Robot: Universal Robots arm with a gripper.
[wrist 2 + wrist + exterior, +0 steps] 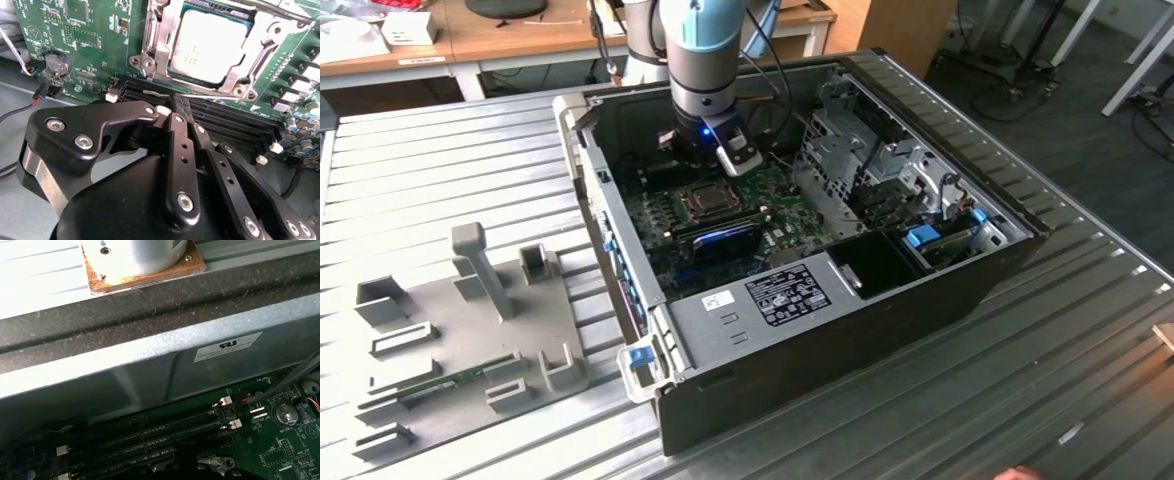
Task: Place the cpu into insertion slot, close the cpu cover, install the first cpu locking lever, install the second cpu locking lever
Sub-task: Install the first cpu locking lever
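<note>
Exterior view: gripper (720, 152) is seen inside the open computer case (854, 330). The insertion slot (716, 200) lies near, at its 6 o'clock.
Second wrist view: fingers (176, 130) are drawn together, with nothing seen between them. The cpu (210, 45) is seated under the lowered cpu cover (159, 45).
First wrist view: memory slots (150, 440) are noted beside the case wall (150, 375).

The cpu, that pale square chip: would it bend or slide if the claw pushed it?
Probably stiff: the cpu looks like a flat metal-faced plate. It likely wouldn't slide, since the cpu cover frames its edges. Being thin and small, it is probably light.
</note>
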